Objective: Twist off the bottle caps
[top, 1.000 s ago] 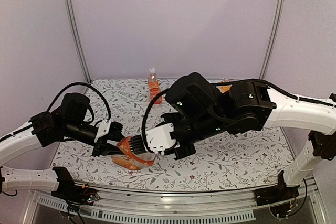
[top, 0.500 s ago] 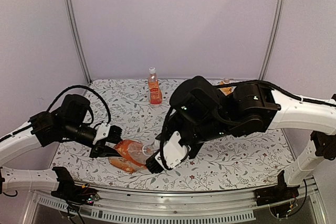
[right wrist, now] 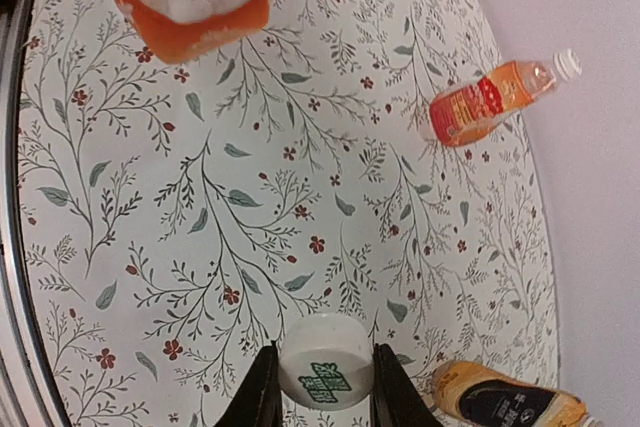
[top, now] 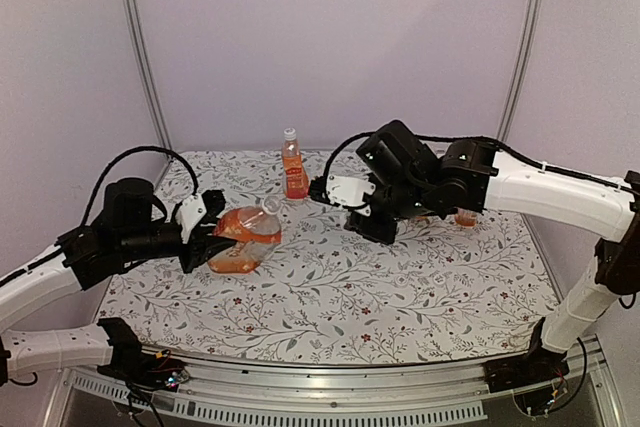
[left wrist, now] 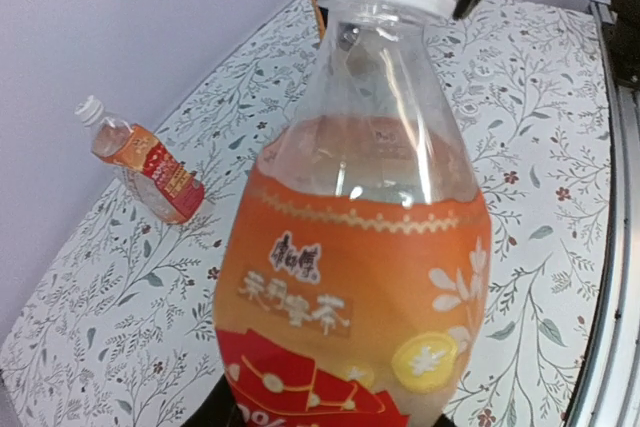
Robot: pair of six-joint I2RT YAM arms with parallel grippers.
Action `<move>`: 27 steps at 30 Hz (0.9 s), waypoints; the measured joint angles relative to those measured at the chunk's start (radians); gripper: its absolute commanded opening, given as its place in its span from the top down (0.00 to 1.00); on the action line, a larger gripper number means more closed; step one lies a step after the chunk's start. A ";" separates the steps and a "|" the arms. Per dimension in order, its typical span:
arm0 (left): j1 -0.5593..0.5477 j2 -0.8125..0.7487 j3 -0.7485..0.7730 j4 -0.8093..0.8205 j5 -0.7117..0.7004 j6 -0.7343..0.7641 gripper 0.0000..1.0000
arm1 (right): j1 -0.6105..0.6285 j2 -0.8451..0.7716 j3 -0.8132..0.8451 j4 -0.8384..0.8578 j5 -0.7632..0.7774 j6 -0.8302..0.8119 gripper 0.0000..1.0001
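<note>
Pinching a loose cap (right wrist: 322, 372), white with green print, between its two fingers, the right hand (right wrist: 322, 389) hangs over the flowered worktop (top: 400, 297). It is well apart from the big bottle (top: 243, 239), whose neck is bare and open. The left hand (top: 212, 234) is clamped round that bottle's lower body and holds it tilted, mouth toward the right arm. An orange label wraps the lower part of the bottle and the shoulder above is clear. At the back of the worktop a small bottle (top: 293, 169) stands upright with a second cap (top: 289, 133), also white, on top. A third bottle (right wrist: 505, 402) with a dark label shows at the bottom edge of the right wrist view — I cannot tell whether it stands or lies, and its top is out of view.
</note>
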 measured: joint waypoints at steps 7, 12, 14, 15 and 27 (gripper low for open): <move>0.048 -0.029 0.000 0.098 -0.084 -0.126 0.87 | -0.086 0.121 -0.134 0.006 -0.021 0.349 1.00; 0.056 -0.031 -0.002 0.109 -0.088 -0.161 0.86 | -0.095 0.241 -0.174 0.007 -0.052 0.449 1.00; 0.058 -0.031 -0.002 0.111 -0.086 -0.166 0.86 | -0.104 0.273 -0.183 0.007 -0.066 0.472 1.00; 0.059 -0.031 -0.002 0.111 -0.083 -0.167 0.86 | -0.107 0.285 -0.187 0.007 -0.069 0.480 0.99; 0.060 -0.029 -0.002 0.113 -0.032 -0.178 0.86 | -0.121 0.349 -0.195 0.013 -0.111 0.517 0.46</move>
